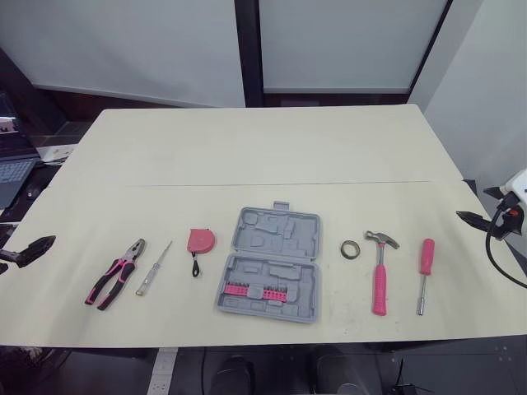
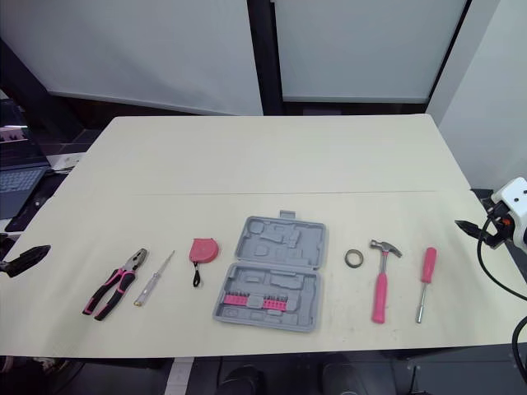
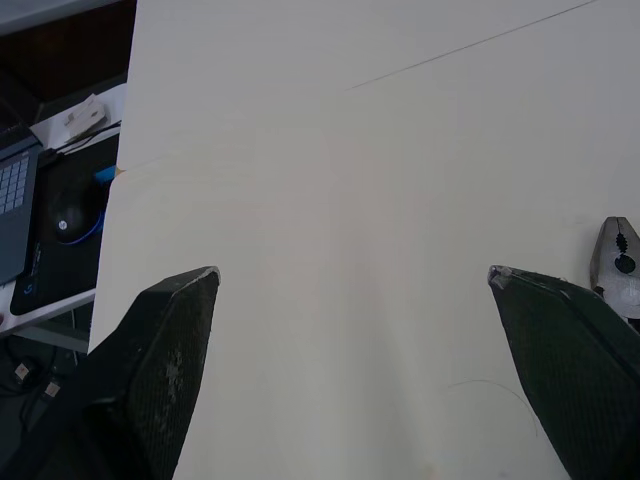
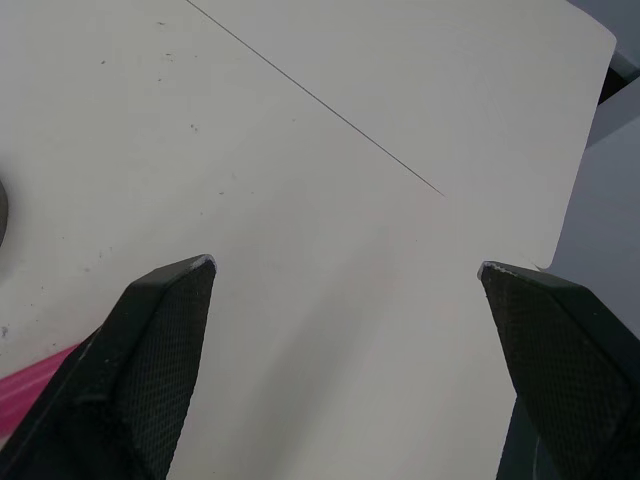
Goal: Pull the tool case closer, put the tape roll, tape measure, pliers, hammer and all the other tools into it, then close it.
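An open grey tool case (image 1: 270, 263) lies near the table's front middle, with a row of pink bits in its near half. Left of it lie a pink tape measure (image 1: 199, 242), a thin tester screwdriver (image 1: 153, 269) and pink-handled pliers (image 1: 115, 274). To its right are a small tape roll (image 1: 351, 249), a pink-handled hammer (image 1: 380, 270) and a pink screwdriver (image 1: 425, 272). My left gripper (image 1: 31, 249) hangs open at the table's left edge. My right gripper (image 1: 476, 220) is open at the right edge. Both hold nothing.
The cream table (image 1: 263, 148) stretches far behind the tools. A laptop (image 1: 11, 171) and a mouse (image 3: 65, 215) sit on a lower desk to the left. A black cable (image 1: 502, 262) loops off my right arm.
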Controlling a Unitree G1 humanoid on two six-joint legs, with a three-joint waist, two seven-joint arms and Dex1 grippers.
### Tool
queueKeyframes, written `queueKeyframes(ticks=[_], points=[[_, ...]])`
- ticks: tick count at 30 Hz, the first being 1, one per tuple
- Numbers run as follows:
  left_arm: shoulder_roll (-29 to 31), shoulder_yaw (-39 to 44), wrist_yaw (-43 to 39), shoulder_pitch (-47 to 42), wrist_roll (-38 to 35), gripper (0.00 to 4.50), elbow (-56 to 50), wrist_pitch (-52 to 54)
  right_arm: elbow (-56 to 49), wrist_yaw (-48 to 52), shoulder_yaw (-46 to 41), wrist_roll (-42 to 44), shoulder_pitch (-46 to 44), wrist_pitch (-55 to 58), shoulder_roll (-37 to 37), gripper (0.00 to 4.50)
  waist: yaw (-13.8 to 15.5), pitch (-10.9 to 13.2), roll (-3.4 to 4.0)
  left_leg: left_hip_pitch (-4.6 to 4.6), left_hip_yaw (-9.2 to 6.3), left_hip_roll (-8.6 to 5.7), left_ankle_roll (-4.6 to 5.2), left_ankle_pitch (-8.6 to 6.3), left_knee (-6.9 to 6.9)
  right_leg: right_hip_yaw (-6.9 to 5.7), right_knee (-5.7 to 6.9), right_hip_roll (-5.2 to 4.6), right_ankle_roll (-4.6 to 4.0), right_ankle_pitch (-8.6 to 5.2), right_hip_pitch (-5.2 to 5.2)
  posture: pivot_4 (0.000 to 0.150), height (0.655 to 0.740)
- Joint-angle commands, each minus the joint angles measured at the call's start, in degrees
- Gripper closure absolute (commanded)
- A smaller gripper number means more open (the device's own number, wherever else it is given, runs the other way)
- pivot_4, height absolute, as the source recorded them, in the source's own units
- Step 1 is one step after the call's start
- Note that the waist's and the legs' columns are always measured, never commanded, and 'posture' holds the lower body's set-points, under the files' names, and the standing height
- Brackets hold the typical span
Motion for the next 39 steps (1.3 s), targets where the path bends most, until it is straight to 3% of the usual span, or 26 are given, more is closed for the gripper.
queueKeyframes(ticks=[1, 9, 24, 27, 31, 32, 35, 39], points=[[1.7, -0.2, 0.3, -0.9, 0.3, 0.02, 0.5, -0.8, -3.9, 0.2, -0.6, 0.8, -0.3, 1.2, -1.4, 0.00, 0.0, 0.0, 0.00, 0.00, 0.00, 0.00, 0.00, 0.00, 0.00, 0.00, 0.00, 0.00, 0.00, 0.00, 0.00, 0.150, 0.7400], [1.5, -0.8, 1.1, -3.0, 0.7, 0.02, 2.4, -2.0, -7.9, -0.2, -1.3, 1.4, 1.6, 3.6, -1.9, 0.00, 0.1, 0.0, 0.00, -0.02, -0.02, -0.01, 0.00, 0.00, 0.01, -0.02, 0.01, 0.00, 0.00, 0.00, 0.00, 0.150, 0.7400], [2.1, -0.4, -1.1, -3.8, 0.0, 0.02, 3.5, -1.2, -1.7, 0.0, -0.2, 0.2, -0.1, -0.6, -1.6, 0.00, 0.0, 0.0, 0.00, 0.01, 0.01, -0.01, 0.00, 0.00, 0.01, -0.02, 0.01, 0.00, 0.00, 0.00, 0.00, 0.150, 0.7400], [2.7, 0.5, -4.3, -3.5, -1.8, 0.02, 1.8, 1.3, -5.7, 0.9, 0.7, 0.3, 0.7, 1.2, -1.1, 0.00, 0.0, 0.0, 0.00, 0.00, 0.01, 0.00, 0.00, 0.00, 0.01, -0.02, 0.01, 0.01, 0.00, 0.00, 0.00, 0.150, 0.7400], [1.0, 0.2, -9.9, -0.4, -6.4, 0.02, -14.2, 8.8, -20.6, 3.4, 3.0, 2.1, 4.3, 10.9, 0.6, 0.00, 0.1, 0.0, -0.01, -0.07, -0.07, 0.02, 0.00, 0.00, 0.04, -0.02, 0.03, 0.01, 0.00, 0.00, -0.01, 0.150, 0.7400], [0.1, -0.5, -10.2, 0.3, -7.4, 0.20, -19.3, 11.0, -24.4, 3.1, 3.5, 2.4, 4.9, 13.3, 1.4, 0.00, 0.1, 0.0, -0.01, -0.08, -0.15, 0.03, -0.01, 0.00, 0.06, -0.03, 0.03, 0.00, 0.00, 0.00, 0.00, 0.150, 0.7400], [-2.1, -4.1, -10.0, 1.9, -8.6, 0.87, -32.6, 16.5, -36.9, 3.2, 6.3, 2.5, 7.6, 19.6, 3.5, 0.61, 0.3, 0.0, 0.00, -0.13, -0.44, 0.02, -0.01, 0.00, 0.08, -0.01, 0.03, -0.01, 0.00, 0.00, 0.01, 0.150, 0.7400], [-4.6, -10.1, -8.6, 3.3, -7.5, 2.01, -45.7, 20.5, -49.7, 3.9, 11.3, 0.7, 11.5, 24.2, 4.4, 1.84, 0.8, 0.0, 0.01, -0.20, -0.54, -0.04, -0.01, 0.00, 0.08, 0.00, 0.00, 0.01, 0.01, 0.00, -0.01, 0.150, 0.7400]])
